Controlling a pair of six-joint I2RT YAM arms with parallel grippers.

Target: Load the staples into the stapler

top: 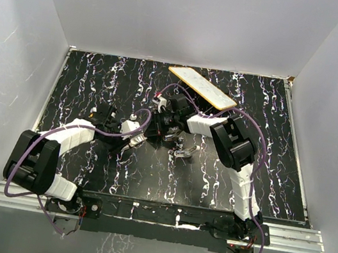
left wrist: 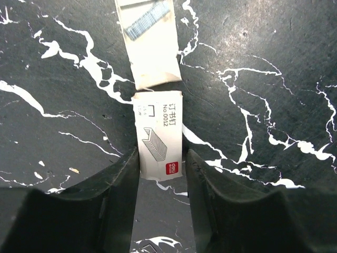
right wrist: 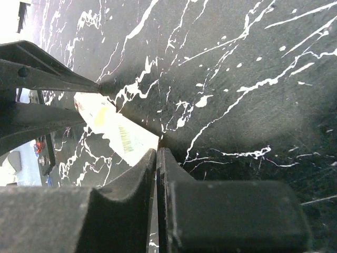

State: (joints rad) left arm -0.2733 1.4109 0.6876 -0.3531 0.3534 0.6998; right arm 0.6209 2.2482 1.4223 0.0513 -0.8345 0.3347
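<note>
In the left wrist view a white staple box (left wrist: 158,134) printed "No.0012" lies on the black marbled table. Its inner tray (left wrist: 150,42) is slid out beyond it and holds a strip of staples (left wrist: 149,18). My left gripper (left wrist: 161,158) has its fingers pressed on both sides of the box's near end. My right gripper (right wrist: 158,150) is shut, its tips touching a corner of the white box (right wrist: 118,132); I cannot tell if it pinches anything. The small silver stapler (top: 182,151) lies on the table just right of both grippers (top: 136,135) (top: 159,125).
A long yellow-edged flat board (top: 201,86) lies at the back of the table. White walls surround the black marbled table (top: 266,169). Purple cables loop over both arms.
</note>
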